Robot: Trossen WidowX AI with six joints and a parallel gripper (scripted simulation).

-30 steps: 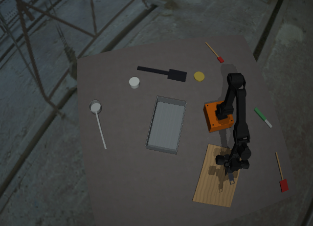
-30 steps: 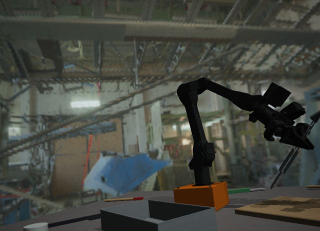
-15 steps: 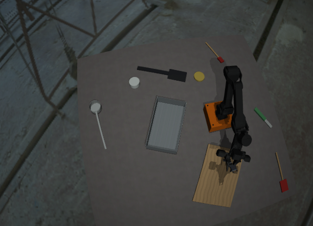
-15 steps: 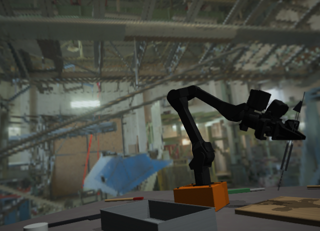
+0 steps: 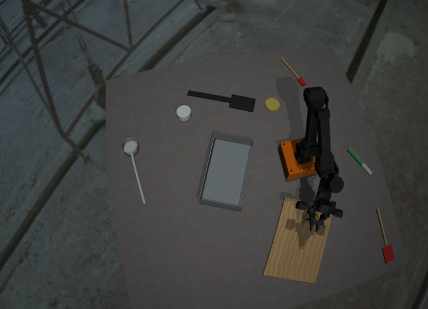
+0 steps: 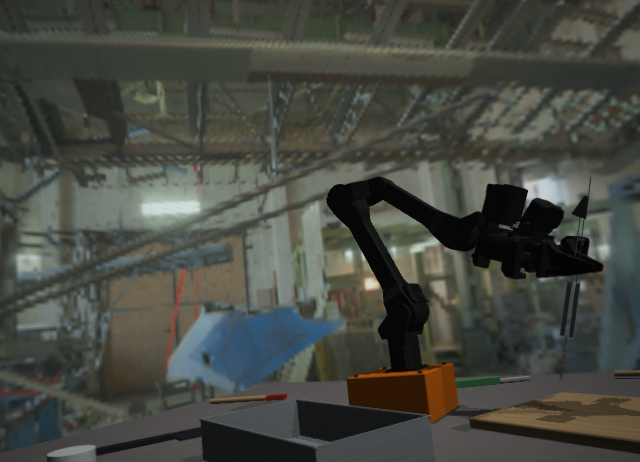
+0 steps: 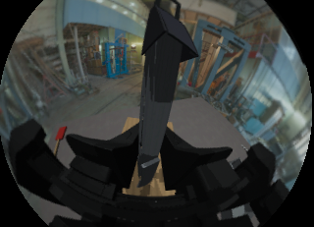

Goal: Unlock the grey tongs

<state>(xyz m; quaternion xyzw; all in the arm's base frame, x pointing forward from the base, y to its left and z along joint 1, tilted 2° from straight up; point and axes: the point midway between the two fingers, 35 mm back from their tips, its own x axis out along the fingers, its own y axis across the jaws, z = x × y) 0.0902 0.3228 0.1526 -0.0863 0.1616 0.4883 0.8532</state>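
From the top view, the gripper [image 5: 316,219] and its wrist are covering the grey tongs [image 5: 313,223], so the arms and hinge of the tongs are not showing there. In the exterior view the wooden board [image 6: 563,418] is running off the right edge, and the roasting tin [image 6: 315,436] and a white cylinder [image 6: 72,453] are being cut by the bottom edge. The tips of the tongs are thinning to a line there, and it is perhaps impossible to tell whether they are together. In the wrist view, the lower end of the tongs is showing between the fingers.
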